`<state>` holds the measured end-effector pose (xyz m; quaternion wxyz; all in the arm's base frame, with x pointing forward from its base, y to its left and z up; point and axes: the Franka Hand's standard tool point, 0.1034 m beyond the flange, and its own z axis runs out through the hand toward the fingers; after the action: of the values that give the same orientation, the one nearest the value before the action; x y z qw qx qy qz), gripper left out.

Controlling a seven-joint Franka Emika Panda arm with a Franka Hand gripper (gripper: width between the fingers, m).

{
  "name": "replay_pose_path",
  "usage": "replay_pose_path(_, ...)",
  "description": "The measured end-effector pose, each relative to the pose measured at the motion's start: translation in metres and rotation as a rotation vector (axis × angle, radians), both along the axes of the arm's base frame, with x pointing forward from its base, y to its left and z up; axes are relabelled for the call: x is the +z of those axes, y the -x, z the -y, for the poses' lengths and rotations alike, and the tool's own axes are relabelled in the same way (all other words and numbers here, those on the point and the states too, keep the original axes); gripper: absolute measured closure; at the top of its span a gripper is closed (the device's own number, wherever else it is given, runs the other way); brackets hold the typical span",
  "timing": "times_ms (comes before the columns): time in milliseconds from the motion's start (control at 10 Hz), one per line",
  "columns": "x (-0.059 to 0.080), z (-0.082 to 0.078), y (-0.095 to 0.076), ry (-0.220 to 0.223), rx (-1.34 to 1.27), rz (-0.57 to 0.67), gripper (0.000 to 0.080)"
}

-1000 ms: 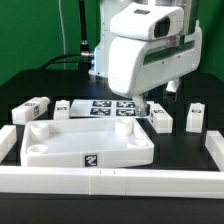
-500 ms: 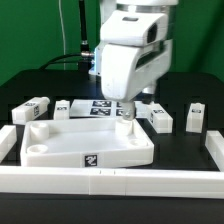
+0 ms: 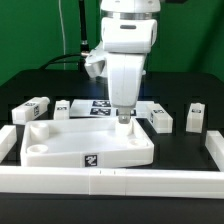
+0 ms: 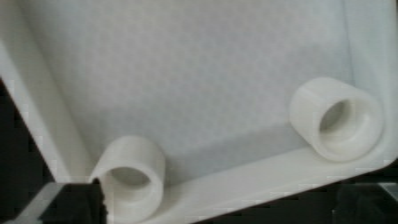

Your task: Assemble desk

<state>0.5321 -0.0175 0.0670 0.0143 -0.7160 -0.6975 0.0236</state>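
The gripper point(image 3: 122, 116) hangs with jaws spread wide and empty above the far rim of the white tabletop point(image 3: 75, 142), which lies hollow side up on the black table point(image 3: 185, 150) near its front edge, one leg point(image 3: 161, 121) just beside its far corner

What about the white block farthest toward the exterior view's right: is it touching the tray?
Apart. The exterior view shows a strip of bare black table between the block and the tray.

tabletop point(image 3: 50, 152): smooth white plastic, matt | table point(image 3: 186, 150): black, matt surface
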Motion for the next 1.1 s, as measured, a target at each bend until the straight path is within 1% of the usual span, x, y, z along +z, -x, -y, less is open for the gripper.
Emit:
replay_pose_path(100,-0.002,0.009,0.004,-0.010,0.175,0.005,0.0150)
replay_pose_path(300,-0.008,0.026,0.021,-0.028,0.377,-0.014,0.0150)
replay_pose_path(400,-0.010,0.034,0.026,-0.035,0.481,-0.026,0.0150)
replay_pose_path(500,-0.011,0.040,0.029,-0.037,0.456,-0.032,0.0150)
replay_pose_path(800,-0.012,0.042,0.030,-0.036,0.452,-0.035,0.0150)
replay_pose_path(900,-0.017,0.043,0.037,-0.039,0.446,-0.034,0.0150)
replay_pose_path(1000,-0.026,0.043,0.052,-0.046,0.439,-0.047,0.0150)
replay_pose_path(1100,-0.033,0.042,0.062,-0.052,0.422,-0.066,0.0150)
